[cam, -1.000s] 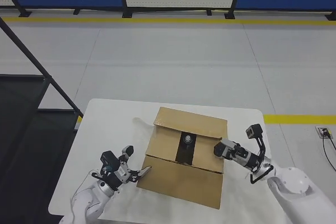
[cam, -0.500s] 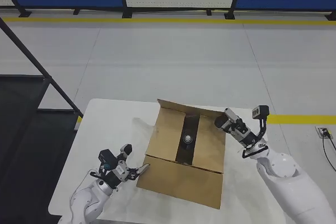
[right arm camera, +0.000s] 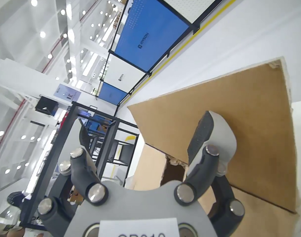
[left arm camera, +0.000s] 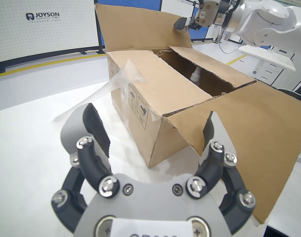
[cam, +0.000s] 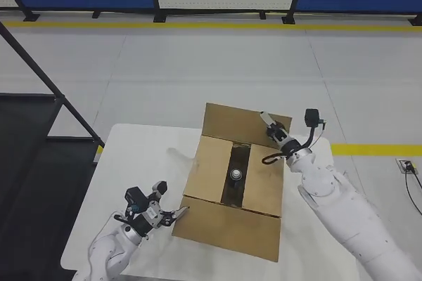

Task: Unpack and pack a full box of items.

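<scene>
A brown cardboard box (cam: 218, 184) stands mid-table with its flaps open. Its far flap (cam: 238, 123) is raised; the near flap (cam: 228, 228) hangs out over the table front. A white bottle top (cam: 234, 173) shows in the gap, also seen as the bottle (left arm camera: 195, 74) in the left wrist view. My right gripper (cam: 269, 125) is open at the far flap's right corner, one finger (right arm camera: 206, 134) lying against the flap (right arm camera: 226, 114). My left gripper (cam: 170, 214) is open at the box's near left corner, its fingertips beside the near flap (left arm camera: 251, 124).
A loose strip of clear tape (left arm camera: 115, 85) trails from the box's left side onto the white table (cam: 130, 168). The table's far edge lies close beyond the box. A dark metal frame (cam: 35, 70) stands off the table's left.
My right gripper has swung from the box's right side round to the far side, and the far flap has gone from lying over the box to standing up. The left gripper has hardly moved.
</scene>
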